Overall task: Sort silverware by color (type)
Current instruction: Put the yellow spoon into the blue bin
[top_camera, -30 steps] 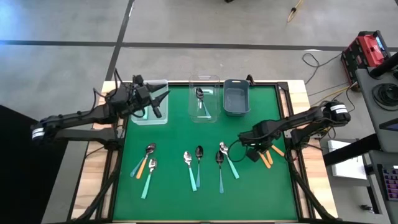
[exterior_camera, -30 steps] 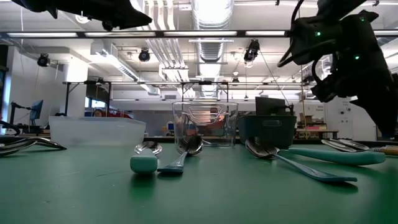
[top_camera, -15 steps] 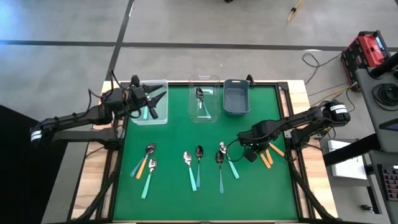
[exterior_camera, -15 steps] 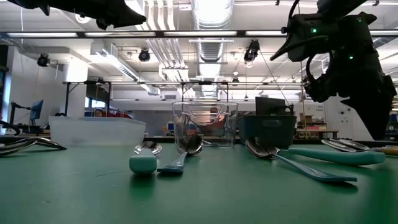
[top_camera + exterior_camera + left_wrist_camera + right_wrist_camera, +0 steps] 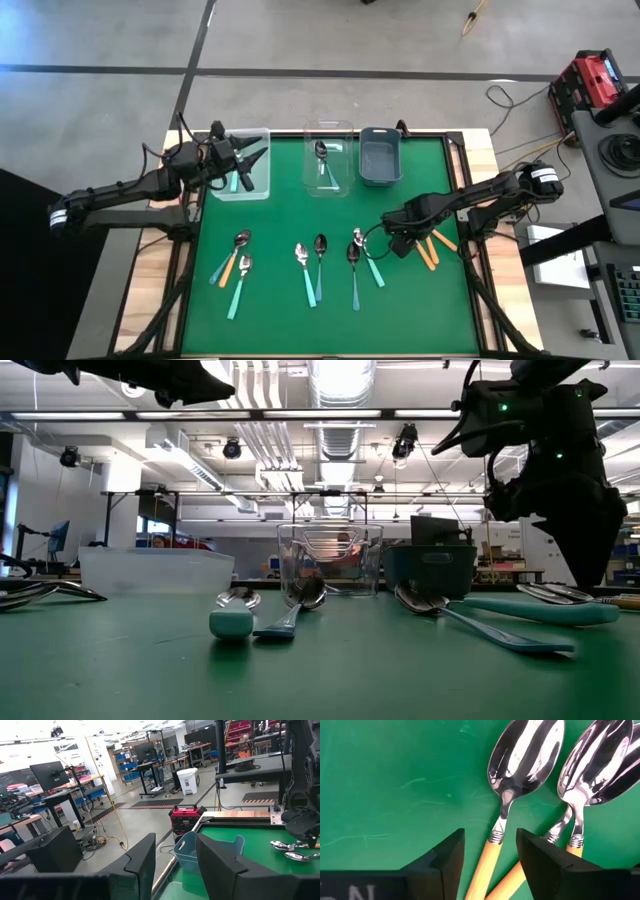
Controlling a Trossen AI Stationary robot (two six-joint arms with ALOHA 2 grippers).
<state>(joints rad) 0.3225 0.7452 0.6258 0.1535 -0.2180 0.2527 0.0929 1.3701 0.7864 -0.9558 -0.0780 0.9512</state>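
Note:
Three orange-handled spoons [image 5: 527, 755] lie side by side on the green mat near the right edge [image 5: 432, 252]. My right gripper [image 5: 490, 855] points down over them, open, one finger on each side of one spoon's orange handle [image 5: 490, 862] without touching it. Several more spoons with teal handles [image 5: 318, 268] and one with an orange handle [image 5: 230, 266] lie along the mat's near half. One spoon [image 5: 322, 155] lies in the middle clear bin. My left gripper [image 5: 175, 865] hovers level over the left clear bin [image 5: 258, 185], fingers apart, nothing between them.
Three bins stand in a row at the far edge: a clear one on the left, a clear one in the middle [image 5: 340, 180] and a grey-blue one [image 5: 380, 158]. Bare green mat [image 5: 280, 215] lies between the bins and the row of spoons.
My right gripper's wrist has tipped a little above the orange-handled spoons while staying in place. The spoons on the mat lie where they were.

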